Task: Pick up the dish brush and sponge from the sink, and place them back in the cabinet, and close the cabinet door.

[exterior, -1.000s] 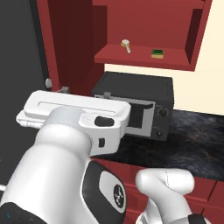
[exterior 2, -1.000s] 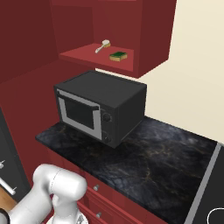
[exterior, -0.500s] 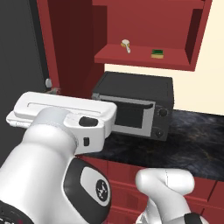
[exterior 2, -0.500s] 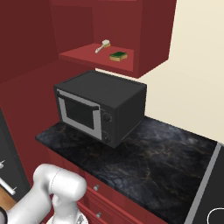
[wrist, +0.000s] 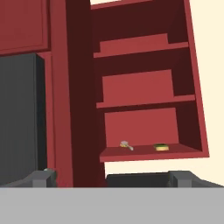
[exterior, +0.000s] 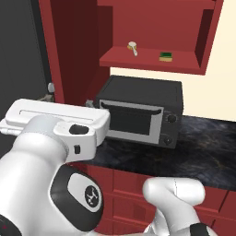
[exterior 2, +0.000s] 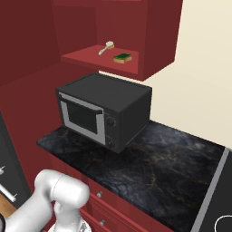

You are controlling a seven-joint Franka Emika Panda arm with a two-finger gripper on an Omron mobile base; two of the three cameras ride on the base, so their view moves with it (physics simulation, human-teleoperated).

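The gripper [wrist: 112, 177] looks level toward the wall units, its two dark fingertips [wrist: 40, 178] standing at opposite edges of the hand view, as far apart as they go, with nothing between them and nothing touched. In the left base view the white hand sits flat and broadside at the left, carried on the arm's bulky white links with dark joints that rise from the lower left of that view; the fingers themselves are hidden behind the hand there. Past the spread tips stands the cabinet [wrist: 144, 96], dark red and open, with three red shelves one above another. On its lowest shelf lies the dish brush [exterior: 132, 47], cream head toward the back and thin handle pointing forward, and well to its right on the same shelf lies the sponge [exterior: 166, 56], dark green with a yellowish edge, flat and apart from the brush. The cabinet door [exterior: 73, 55] is swung out to the left, seen nearly edge-on as a tall red panel beside the dark grey refrigerator [exterior: 20, 60]. Below the shelf a black toaster oven [exterior 2: 102, 111] with a glass door and two knobs stands on the dark marbled counter [exterior 2: 163, 163], above red drawers [exterior 2: 106, 210] with small knobs.
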